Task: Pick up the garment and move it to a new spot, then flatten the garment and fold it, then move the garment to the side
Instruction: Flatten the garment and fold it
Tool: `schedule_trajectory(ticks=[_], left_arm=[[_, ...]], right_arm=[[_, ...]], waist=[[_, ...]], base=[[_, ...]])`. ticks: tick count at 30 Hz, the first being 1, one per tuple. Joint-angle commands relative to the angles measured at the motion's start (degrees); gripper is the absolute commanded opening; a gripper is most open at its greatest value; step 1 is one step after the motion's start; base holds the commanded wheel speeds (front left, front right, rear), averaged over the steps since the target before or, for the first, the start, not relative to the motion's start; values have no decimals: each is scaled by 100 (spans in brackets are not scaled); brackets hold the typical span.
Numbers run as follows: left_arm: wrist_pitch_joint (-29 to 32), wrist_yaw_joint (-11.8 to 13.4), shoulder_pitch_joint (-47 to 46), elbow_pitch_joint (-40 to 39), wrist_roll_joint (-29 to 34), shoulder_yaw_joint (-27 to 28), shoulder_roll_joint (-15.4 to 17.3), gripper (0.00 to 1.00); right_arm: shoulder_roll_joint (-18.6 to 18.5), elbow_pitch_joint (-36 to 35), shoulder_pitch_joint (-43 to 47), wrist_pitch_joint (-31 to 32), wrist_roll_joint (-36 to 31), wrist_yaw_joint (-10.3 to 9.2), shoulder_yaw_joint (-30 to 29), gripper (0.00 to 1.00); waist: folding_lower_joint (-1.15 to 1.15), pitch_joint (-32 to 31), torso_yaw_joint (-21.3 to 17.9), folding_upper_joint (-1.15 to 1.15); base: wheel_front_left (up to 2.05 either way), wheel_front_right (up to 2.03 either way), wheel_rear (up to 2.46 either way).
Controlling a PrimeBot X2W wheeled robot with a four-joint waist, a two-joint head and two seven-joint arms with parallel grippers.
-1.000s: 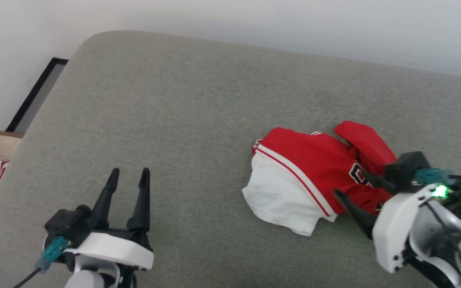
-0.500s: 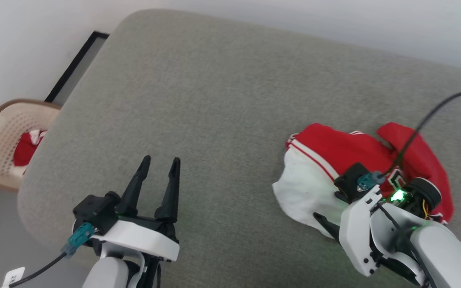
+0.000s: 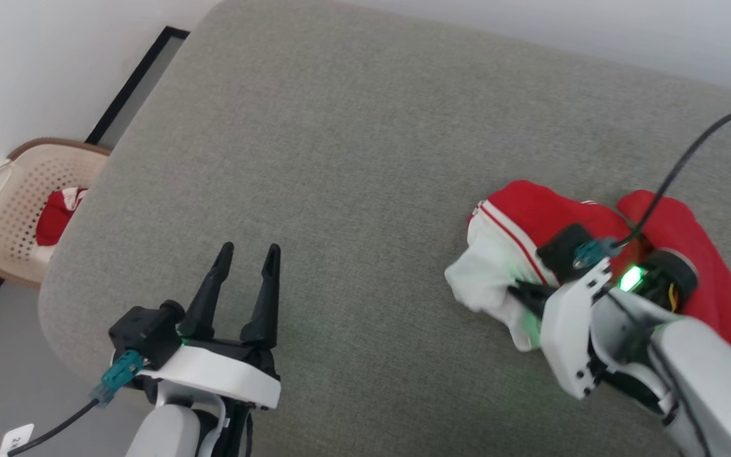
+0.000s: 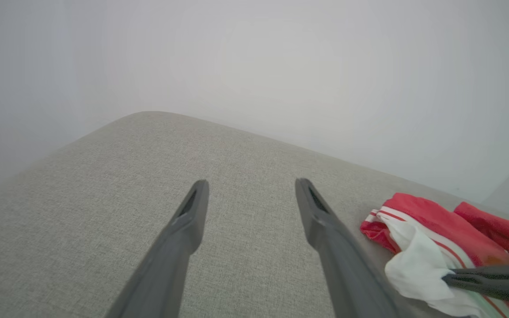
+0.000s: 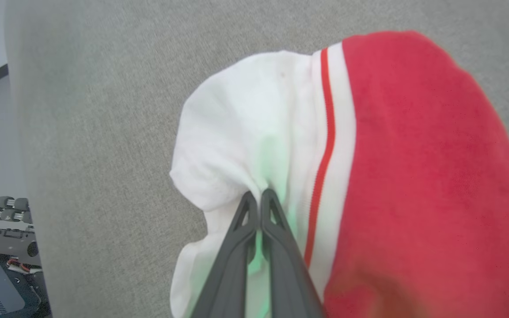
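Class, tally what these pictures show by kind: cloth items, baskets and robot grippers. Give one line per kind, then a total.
Cloth items: 2 (the garment on the grey cushion; a red-and-white cloth in the basket)
Baskets: 1
Grippers: 2 (left gripper, right gripper)
Total: 5

The soft red T-shirt (image 3: 533, 209) has a white sleeve edged with red-and-white stripes; the woven cushion (image 3: 340, 158) is plain grey

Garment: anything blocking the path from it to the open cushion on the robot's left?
Nothing visible. The right pincer is shut on the garment at its white sleeve; the grey cushion beside it lies bare up to the open left pincer.
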Motion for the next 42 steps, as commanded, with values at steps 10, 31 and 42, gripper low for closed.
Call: schedule_trajectory(ticks=[10, 31, 42], left_arm=[[-29, -18, 131, -41, 8, 131, 113, 100], [-29, -18, 15, 22, -39, 46, 229, 100], [-29, -18, -168, 182, -302, -480, 771, 100]], right_arm=[[133, -607, 223, 72, 217, -1, -1322, 0], [806, 109, 1010, 313, -537, -1, -3544, 100], [933, -551, 1237, 137, -506, -1, -3658, 100]], waist=[[0, -190, -345, 0], [0, -236, -637, 0], [0, -517, -1094, 0]], base=[[0, 0, 0], [0, 0, 0], [0, 0, 0]])
